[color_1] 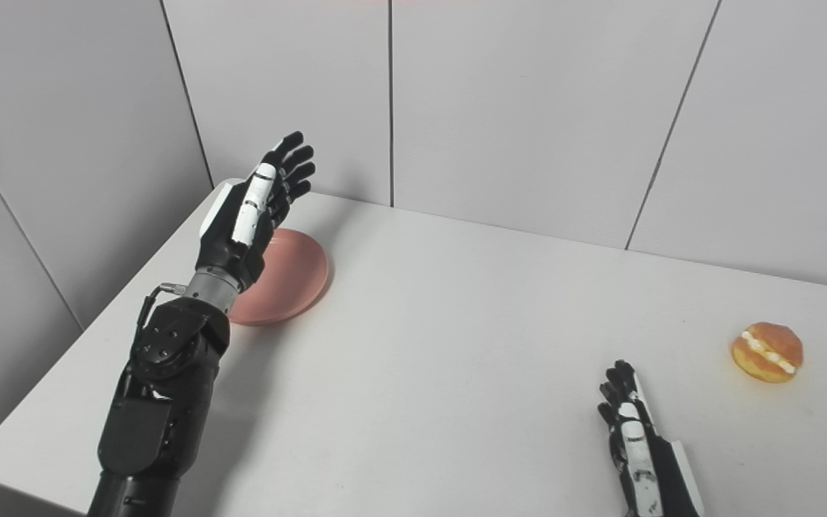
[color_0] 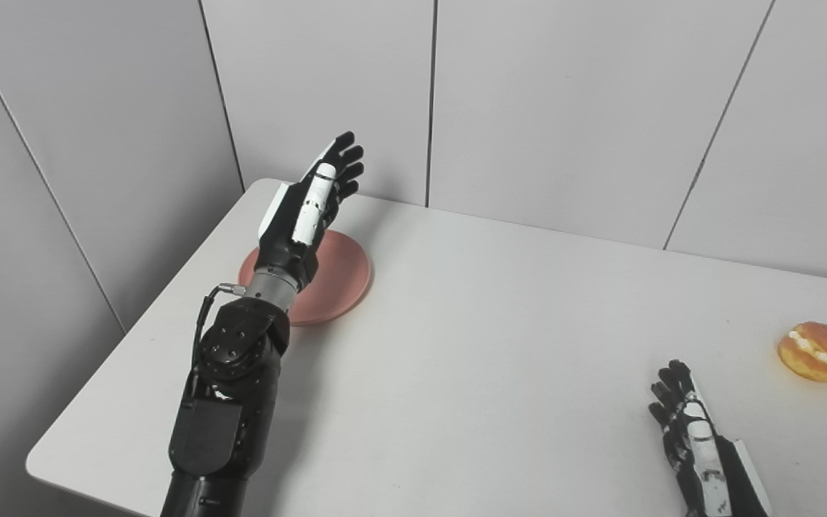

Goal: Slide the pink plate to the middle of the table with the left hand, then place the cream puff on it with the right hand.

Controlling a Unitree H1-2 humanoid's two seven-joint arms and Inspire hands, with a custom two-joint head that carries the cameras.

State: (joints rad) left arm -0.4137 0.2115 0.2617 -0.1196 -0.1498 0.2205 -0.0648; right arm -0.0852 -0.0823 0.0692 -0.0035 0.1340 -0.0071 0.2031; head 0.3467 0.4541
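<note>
The pink plate (color_0: 338, 276) lies flat near the far left corner of the white table (color_0: 500, 345). My left hand (color_0: 311, 203) is open with fingers straight, raised above the plate's left part and hiding some of it. It holds nothing. The cream puff (color_0: 815, 350), golden with a white cream line, sits on the table at the right edge. My right hand (color_0: 693, 431) is open and empty, low over the table near the front right, to the left of and nearer than the puff.
Grey wall panels (color_0: 550, 108) close the table in at the back and the left. The table's front edge and rounded left corner (color_0: 40, 459) show at the bottom left.
</note>
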